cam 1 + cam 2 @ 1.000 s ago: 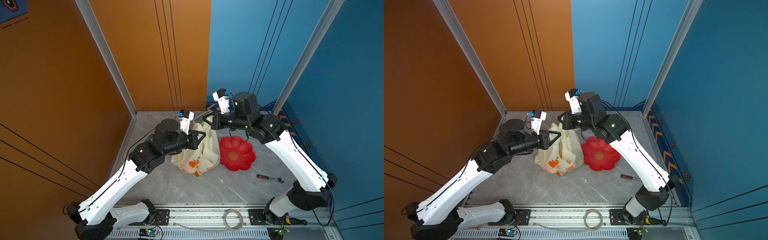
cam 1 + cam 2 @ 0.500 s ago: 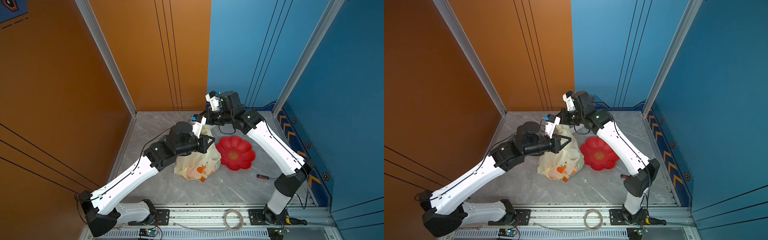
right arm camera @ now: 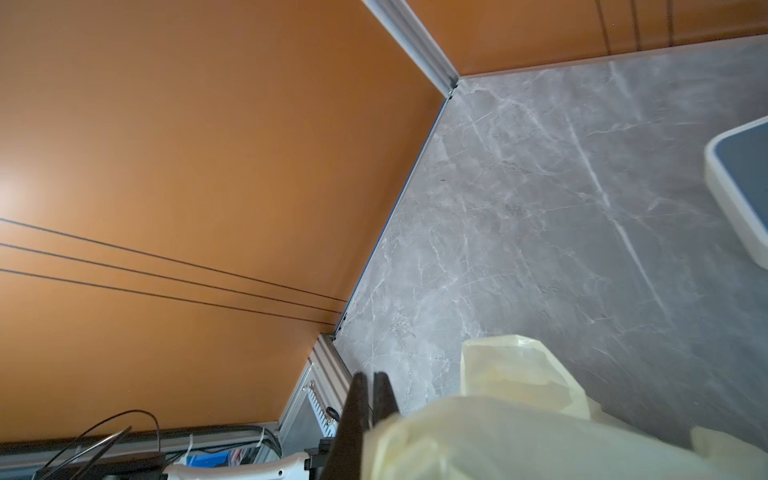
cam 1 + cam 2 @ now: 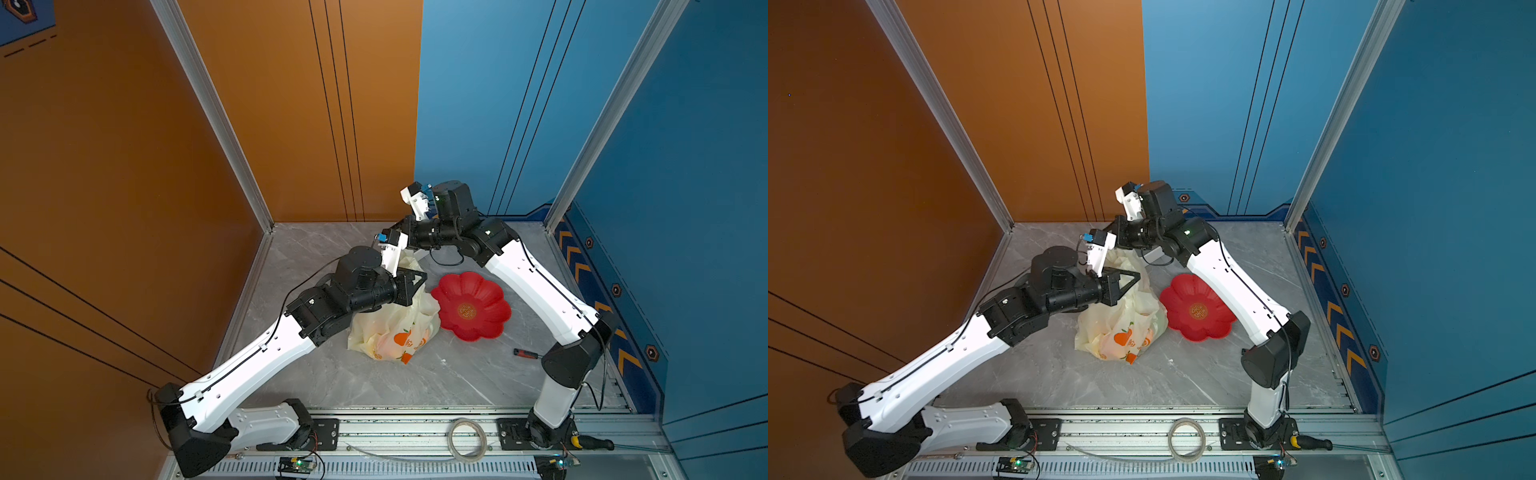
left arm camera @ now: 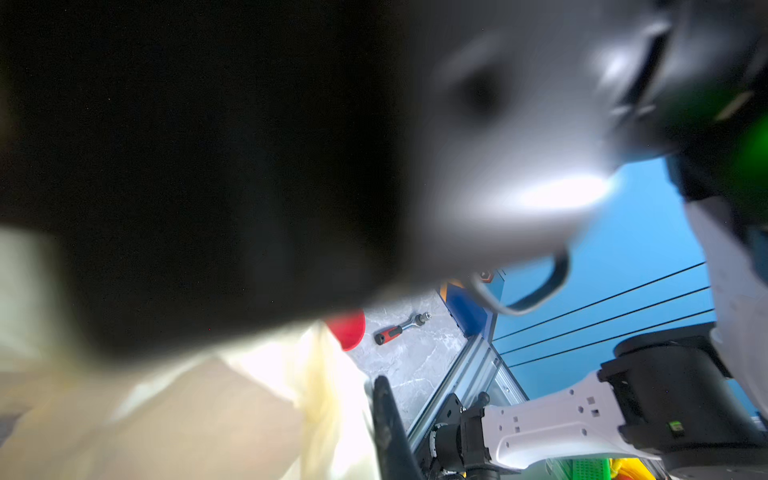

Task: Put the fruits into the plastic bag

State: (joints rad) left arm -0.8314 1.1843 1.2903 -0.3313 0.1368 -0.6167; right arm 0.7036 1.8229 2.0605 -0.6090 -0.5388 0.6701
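The plastic bag (image 4: 390,332) (image 4: 1121,328), cream-yellow with orange fruit prints, stands bulging at the middle of the grey table, and its top is drawn up into a bunch. The fruits are hidden inside it; none shows loose. My left gripper (image 4: 422,277) is shut over the bag's upper right part, and in the left wrist view its dark finger (image 5: 382,399) presses against the film (image 5: 324,374). My right gripper (image 3: 371,390) is shut at the bag's far top, with a fold of the bag (image 3: 519,436) caught at its fingers. In both top views the left wrist camera partly hides it.
A red flower-shaped dish (image 4: 471,305) (image 4: 1196,309) lies just right of the bag, with nothing in it. A red-handled tool (image 4: 525,353) (image 5: 401,328) lies nearer the front right. A white-and-grey box (image 3: 744,187) sits behind the bag. Orange and blue walls close in the table.
Both arms have swung while still holding the bag. My left gripper moved right toward the dish, my right gripper moved left and back, and the bag's top is pulled closer together.
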